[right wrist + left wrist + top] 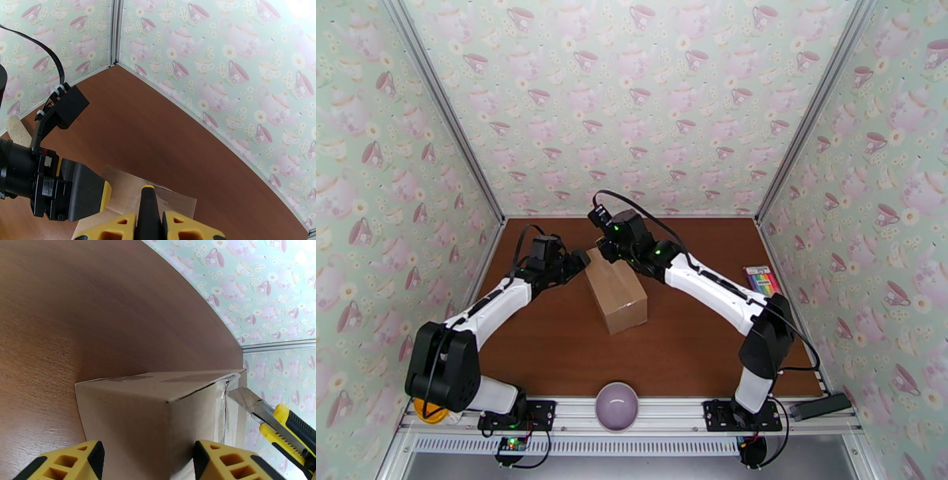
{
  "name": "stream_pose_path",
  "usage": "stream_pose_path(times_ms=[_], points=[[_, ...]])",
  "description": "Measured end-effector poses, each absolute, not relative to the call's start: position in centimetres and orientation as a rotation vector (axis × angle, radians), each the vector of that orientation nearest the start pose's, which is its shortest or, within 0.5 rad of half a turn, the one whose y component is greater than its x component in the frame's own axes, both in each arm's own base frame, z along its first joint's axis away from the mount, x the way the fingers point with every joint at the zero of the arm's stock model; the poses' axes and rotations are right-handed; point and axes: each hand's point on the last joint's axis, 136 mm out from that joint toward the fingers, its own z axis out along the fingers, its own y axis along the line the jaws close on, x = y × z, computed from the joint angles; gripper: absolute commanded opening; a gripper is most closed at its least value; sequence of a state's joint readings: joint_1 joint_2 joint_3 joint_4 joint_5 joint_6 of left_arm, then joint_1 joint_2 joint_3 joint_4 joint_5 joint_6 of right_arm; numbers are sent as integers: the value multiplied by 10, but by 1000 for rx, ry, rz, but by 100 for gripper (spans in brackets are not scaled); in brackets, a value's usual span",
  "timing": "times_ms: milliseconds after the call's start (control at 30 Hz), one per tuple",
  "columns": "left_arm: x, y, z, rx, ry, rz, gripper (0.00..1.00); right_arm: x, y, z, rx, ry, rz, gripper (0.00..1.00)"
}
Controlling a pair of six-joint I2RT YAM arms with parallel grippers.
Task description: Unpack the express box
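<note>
The express box [616,294] lies closed on the brown counter [553,347], near its middle and turned at a slant, one short end toward the back wall. Both arms reach in to that far end from either side.

The left claw [578,264] sits at the box's far left corner. From its wrist camera, its 2 yellow fingers [59,465] stand apart with a vertical edge of the carton between them – the jaws are wide, and I cannot tell whether either pad presses the cardboard.

The right claw [149,223] is clamped narrow on a yellow-and-black utility knife [281,424], the handle pinched between the 2 fingers. The bare blade [244,397] points at the box's upper corner, its tip right at the clear tape [225,405] that wraps down over the end (contact looks likely, though the tape's glare blurs it).

A lilac bowl [616,404] rests at the near edge between the 2 arm bases – well apart from the box. A small rainbow-striped pack [761,279] lies by the right wall.
</note>
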State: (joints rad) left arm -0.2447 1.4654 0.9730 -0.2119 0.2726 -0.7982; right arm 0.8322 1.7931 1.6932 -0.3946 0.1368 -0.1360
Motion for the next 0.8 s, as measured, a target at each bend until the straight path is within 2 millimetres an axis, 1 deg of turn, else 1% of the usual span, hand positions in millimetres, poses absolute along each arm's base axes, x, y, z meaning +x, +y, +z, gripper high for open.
stream_pose_path(times_ms=[233, 600, 800], points=[[391, -145, 158, -531, 2323, -842, 65, 381, 387, 290, -877, 1877, 282, 0], [388, -150, 159, -535, 2321, -854, 65, 379, 387, 288, -863, 1887, 249, 0], [382, -153, 159, -546, 2323, -858, 65, 377, 389, 284, -866, 1894, 233, 0]])
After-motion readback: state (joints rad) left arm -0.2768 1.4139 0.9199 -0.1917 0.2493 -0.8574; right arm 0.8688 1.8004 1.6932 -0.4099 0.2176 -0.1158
